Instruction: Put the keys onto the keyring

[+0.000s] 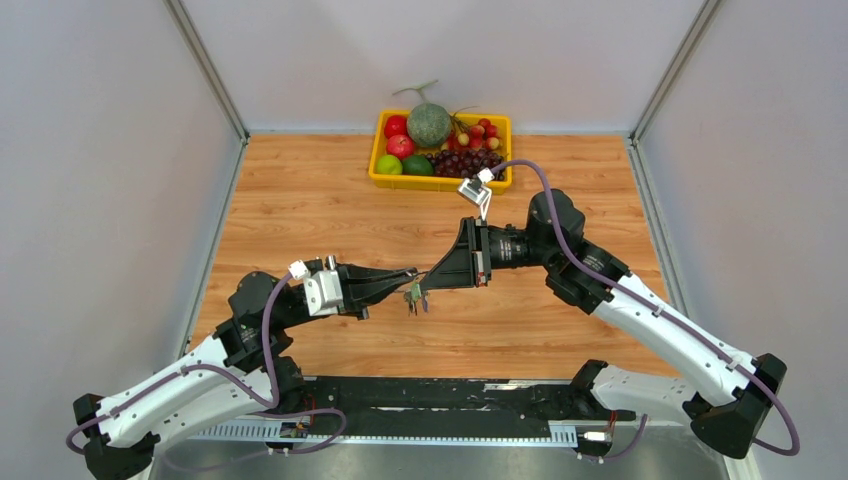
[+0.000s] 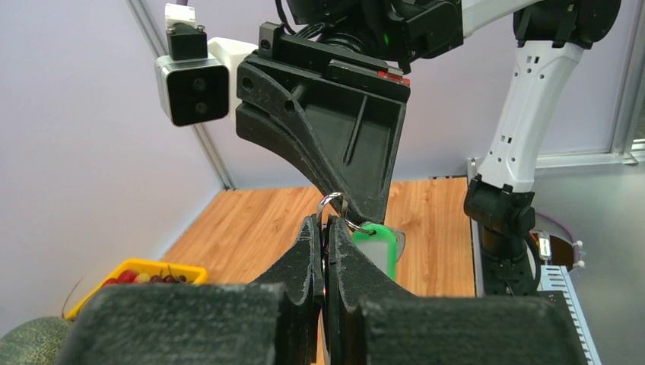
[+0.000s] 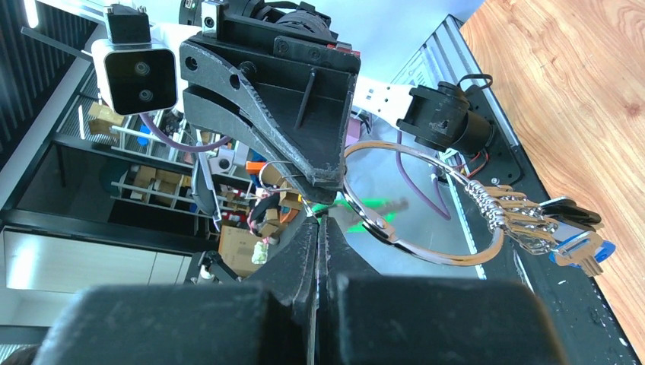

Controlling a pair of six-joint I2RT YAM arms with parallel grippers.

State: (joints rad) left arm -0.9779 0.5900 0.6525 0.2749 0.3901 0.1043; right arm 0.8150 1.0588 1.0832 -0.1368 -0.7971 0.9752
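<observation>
1. At the centre of the top view, your left gripper (image 1: 408, 273) and right gripper (image 1: 428, 285) meet tip to tip above the wooden tabletop (image 1: 330, 200). The keys (image 1: 413, 298) dangle just beneath that meeting point, clear of the wood. A yellow basket (image 1: 440, 184) of fruit sits at the far edge, upper centre of the frame.
2. Low in the left wrist view, your left gripper (image 2: 327, 228) is clenched on the keyring (image 2: 330, 199), and the wire loop pokes up from between its fingers. The right gripper (image 2: 361, 215) reaches down from above and touches the ring with its tip. A green-headed key (image 2: 378, 247) hangs just right of the fingers. The yellow basket (image 2: 175, 268) and a melon (image 2: 27, 342) lie at lower left.
3. Bottom centre of the right wrist view, your right gripper (image 3: 319, 222) is pressed shut on the ring wire at its tip. The left gripper (image 3: 323, 190) bites the same stretch from above. The keyring (image 3: 449, 261) sweeps out to the right, with the keys (image 3: 517, 217) bunched on it at the right of the frame and a blue-headed key (image 3: 589, 251) outermost.
</observation>
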